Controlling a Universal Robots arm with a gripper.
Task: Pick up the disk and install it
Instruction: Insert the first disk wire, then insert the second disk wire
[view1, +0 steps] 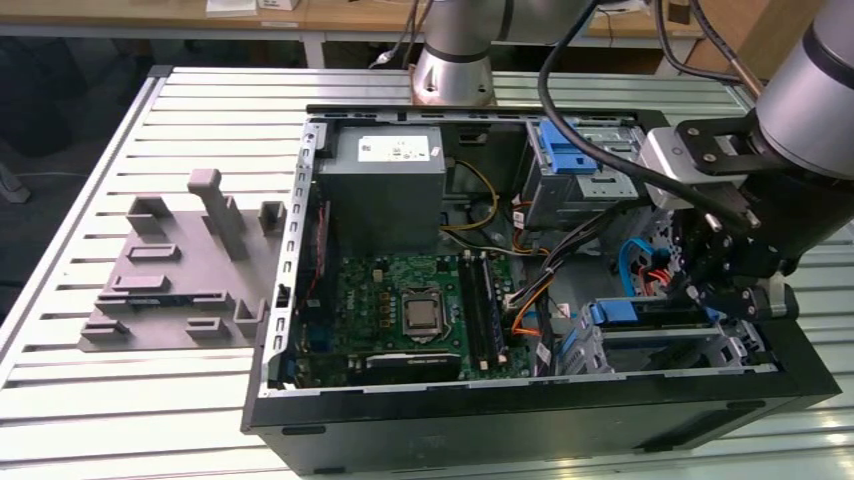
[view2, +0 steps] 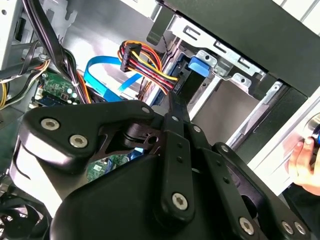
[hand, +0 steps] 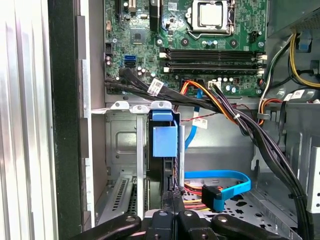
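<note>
Closed fingers sit beside the blue-railed silver-grey disk (hand: 165, 142) standing on edge in the metal bay, orange and black cables (hand: 235, 117) close beside; its label is hidden.

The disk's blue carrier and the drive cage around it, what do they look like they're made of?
The blue carrier on the disk looks like molded plastic: uniform matte blue, soft edges, no metallic glint. The drive cage looks like bare sheet metal, probably steel: dull silver-grey, with folded tabs and punched holes. The hand sits at the disk's near edge; its fingers look like matte black plastic or coated metal.
</note>
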